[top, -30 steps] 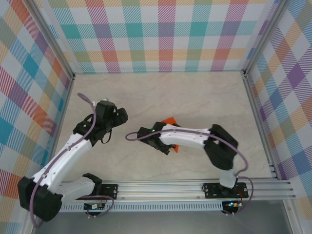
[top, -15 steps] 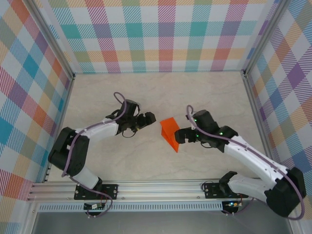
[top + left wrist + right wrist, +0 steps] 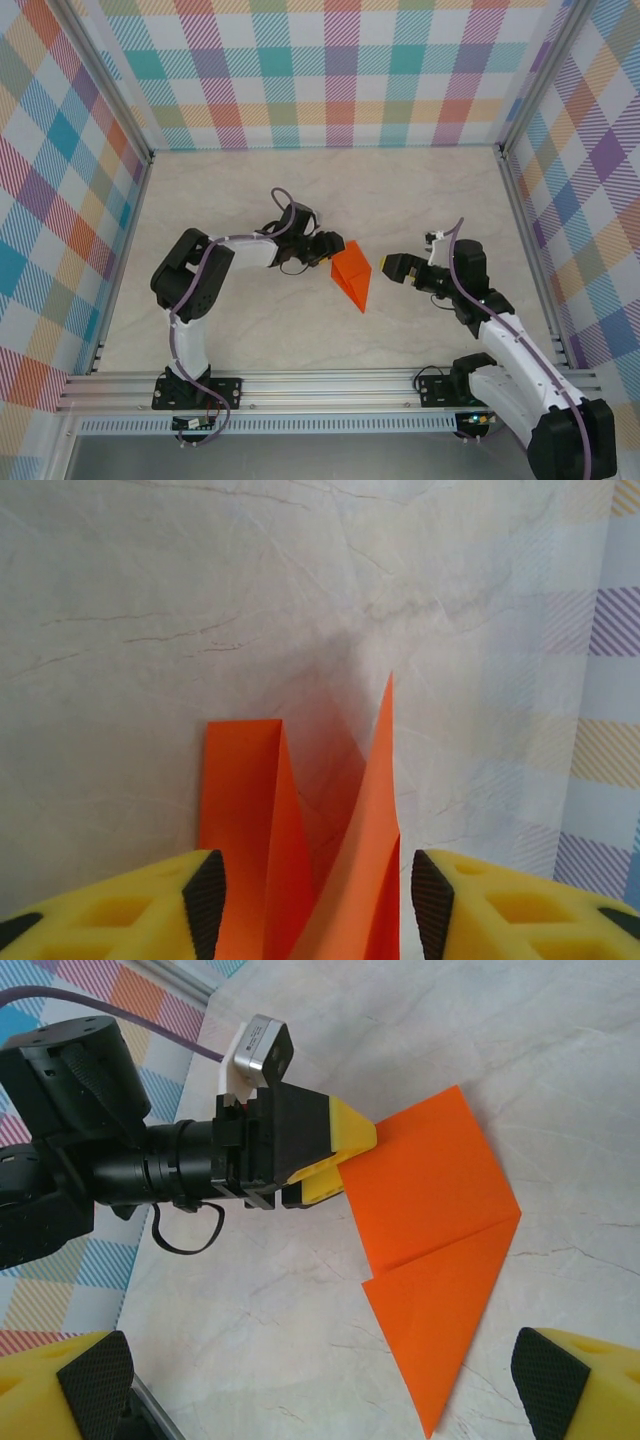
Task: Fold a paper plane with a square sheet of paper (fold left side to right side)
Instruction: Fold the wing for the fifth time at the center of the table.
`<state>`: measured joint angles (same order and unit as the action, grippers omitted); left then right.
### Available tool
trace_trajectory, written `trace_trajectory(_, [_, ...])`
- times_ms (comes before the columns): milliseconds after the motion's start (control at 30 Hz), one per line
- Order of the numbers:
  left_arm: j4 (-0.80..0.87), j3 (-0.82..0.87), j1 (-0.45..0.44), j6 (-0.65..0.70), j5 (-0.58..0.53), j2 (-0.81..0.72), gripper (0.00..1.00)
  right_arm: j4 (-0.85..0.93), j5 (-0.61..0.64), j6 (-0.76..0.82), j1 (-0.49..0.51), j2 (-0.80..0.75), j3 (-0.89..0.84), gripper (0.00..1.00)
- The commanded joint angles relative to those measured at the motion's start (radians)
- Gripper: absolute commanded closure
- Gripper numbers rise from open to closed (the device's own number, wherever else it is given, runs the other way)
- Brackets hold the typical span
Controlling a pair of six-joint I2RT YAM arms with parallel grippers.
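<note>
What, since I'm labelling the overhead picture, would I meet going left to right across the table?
Black-and-white left arm, ending in yellow jaws → folded bright orange sheet of paper → black-and-white right arm, its yellow jaws leading.

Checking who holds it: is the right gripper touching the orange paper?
Apart. The top view shows bare table between the right gripper and the orange paper.
</note>
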<state>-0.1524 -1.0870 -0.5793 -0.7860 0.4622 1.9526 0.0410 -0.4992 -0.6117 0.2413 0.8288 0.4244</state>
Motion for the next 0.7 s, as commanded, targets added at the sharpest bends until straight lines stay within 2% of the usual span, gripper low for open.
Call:
trace_trajectory(0, [-0.032,-0.033,-0.024,0.007,0.011,0.016,0.59,-0.132,-0.057,-0.039,-0.020,0.008,-0.046,0.00])
trace_trajectory(133, [-0.041,-0.001,-0.024,0.025,-0.003,-0.015,0.83,-0.132,-0.073,0.022,-0.021,0.047,-0.036,0.00])
trace_trajectory(233, [-0.057,0.043,-0.023,0.054,-0.002,-0.062,0.92,-0.070,-0.097,0.112,-0.022,0.115,0.016,0.00])
trace_trajectory(333, [-0.083,0.099,-0.022,0.095,0.004,-0.118,0.99,-0.105,-0.174,0.163,-0.023,0.229,0.053,0.00])
trace_trajectory(400, [-0.112,0.139,-0.018,0.117,0.019,-0.154,1.00,-0.103,-0.231,0.202,-0.022,0.325,0.107,0.00])
trace_trajectory(500, [-0.166,0.202,-0.007,0.149,0.053,-0.207,1.00,-0.052,-0.293,0.285,-0.022,0.470,0.206,0.07])
trace_trajectory(667, [-0.252,0.281,0.011,0.202,0.120,-0.282,1.00,-0.094,-0.379,0.323,-0.019,0.649,0.291,0.12])
